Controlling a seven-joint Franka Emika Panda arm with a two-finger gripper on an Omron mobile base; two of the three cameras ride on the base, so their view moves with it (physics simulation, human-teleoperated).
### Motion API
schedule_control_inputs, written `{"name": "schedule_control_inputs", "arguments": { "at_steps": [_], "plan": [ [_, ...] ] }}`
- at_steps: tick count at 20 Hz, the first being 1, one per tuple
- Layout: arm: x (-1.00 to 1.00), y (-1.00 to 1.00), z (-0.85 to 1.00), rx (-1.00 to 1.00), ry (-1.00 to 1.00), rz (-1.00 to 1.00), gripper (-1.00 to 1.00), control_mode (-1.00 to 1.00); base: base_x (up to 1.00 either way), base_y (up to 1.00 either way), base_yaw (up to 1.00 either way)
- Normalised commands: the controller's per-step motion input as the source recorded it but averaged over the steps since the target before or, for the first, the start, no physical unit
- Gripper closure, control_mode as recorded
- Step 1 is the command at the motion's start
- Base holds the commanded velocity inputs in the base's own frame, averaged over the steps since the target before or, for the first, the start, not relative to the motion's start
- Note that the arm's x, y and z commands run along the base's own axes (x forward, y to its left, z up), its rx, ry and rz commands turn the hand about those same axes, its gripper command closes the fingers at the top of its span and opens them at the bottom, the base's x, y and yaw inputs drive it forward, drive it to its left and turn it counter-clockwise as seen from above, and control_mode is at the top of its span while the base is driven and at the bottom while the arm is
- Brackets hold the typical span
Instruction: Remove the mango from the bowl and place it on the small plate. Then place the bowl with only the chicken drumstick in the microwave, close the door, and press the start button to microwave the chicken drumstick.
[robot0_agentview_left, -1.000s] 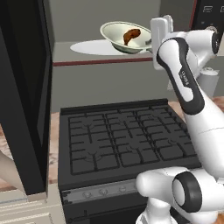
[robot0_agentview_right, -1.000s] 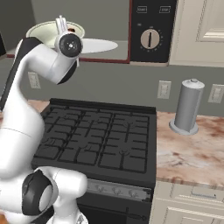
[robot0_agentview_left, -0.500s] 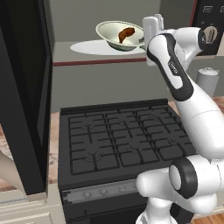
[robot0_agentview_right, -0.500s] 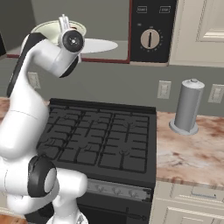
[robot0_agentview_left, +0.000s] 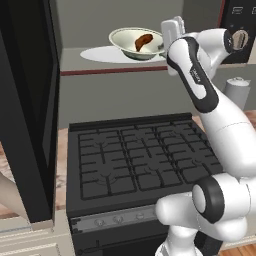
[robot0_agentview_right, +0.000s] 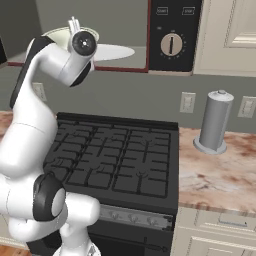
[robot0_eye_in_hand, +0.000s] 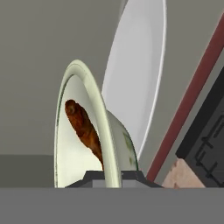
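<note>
Left base view, from left to right: the door of the microwave stood swung open at the left edge, its black slab tall and thick against the grey cavity. Inside, the white turntable lay flat on the cavity floor, and the bowl sat over its right part with the chicken drumstick resting inside, thick end up toward the far rim. At the bowl's right rim the gripper was pinched shut on the rim, the white hand rising above it and the arm bending down to the right, in front of a black gas stove. Farther right, a dial showed on the black control panel, and a grey paper towel roll stood on the counter behind the arm.

Right base view showed the arm's wrist raised at the left before the cavity, with a sliver of the bowl behind it and the turntable reaching out to the right. The control panel and its dial came next, then the paper towel roll on a speckled marble counter beside the stove.

Hand view, rolled on its side, showed the bowl edge-on between the dark fingertips, the drumstick against its pale inside, the turntable behind it, and a red strip along the cavity's front edge at the right.
</note>
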Motion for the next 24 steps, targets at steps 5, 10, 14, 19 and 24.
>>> {"name": "schedule_control_inputs", "arguments": {
  "at_steps": [5,10,14,19,24],
  "plan": [
    [0.0,0.0,0.0,-0.07,0.07,0.0,1.0,-1.0,0.0,0.0,0.0],
    [0.0,0.0,0.0,-0.09,0.07,0.0,1.0,-1.0,0.0,0.0,0.0],
    [0.0,0.0,-0.02,-0.03,0.02,0.0,1.0,-1.0,0.0,0.0,0.0],
    [0.16,0.0,-0.09,0.0,0.0,0.0,1.0,-1.0,0.0,0.0,0.0],
    [0.35,0.0,-0.28,0.0,0.0,0.0,1.0,-1.0,0.0,0.0,0.0]
  ]
}}
